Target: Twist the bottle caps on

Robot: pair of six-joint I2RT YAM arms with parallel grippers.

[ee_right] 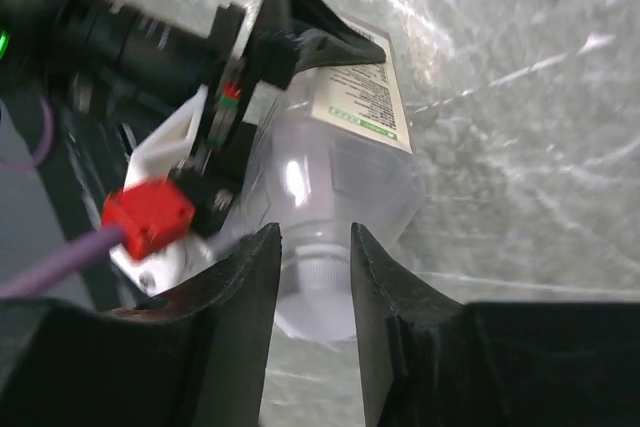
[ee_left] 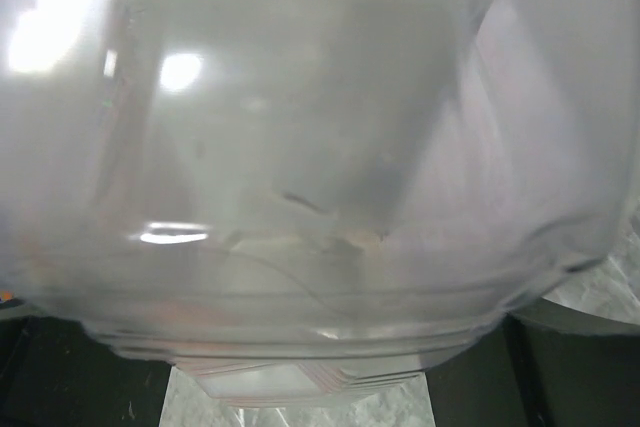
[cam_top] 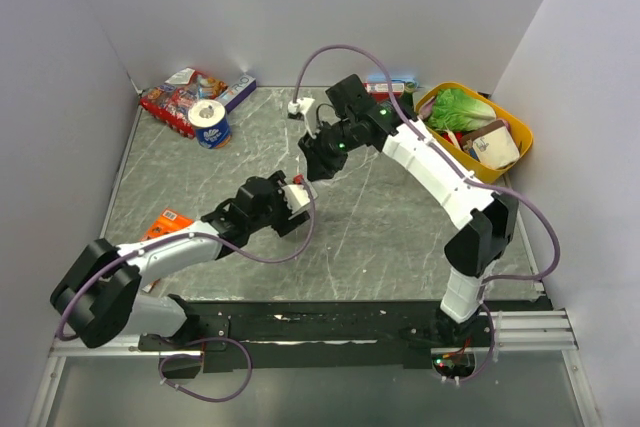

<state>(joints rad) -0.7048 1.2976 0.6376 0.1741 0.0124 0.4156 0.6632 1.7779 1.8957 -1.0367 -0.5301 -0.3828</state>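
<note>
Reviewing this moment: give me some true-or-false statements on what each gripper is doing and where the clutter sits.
1. The left gripper holds a small clear plastic bottle with a printed label. True.
2. The yellow plastic basket is empty. False: it holds a leafy green vegetable and other items.
3. The right gripper straddles the bottle's neck end, one finger on each side. True.
4. The blue-and-white tape roll lies in the basket. False: it stands on the grey marbled table, far left, beside red snack packets.
</note>
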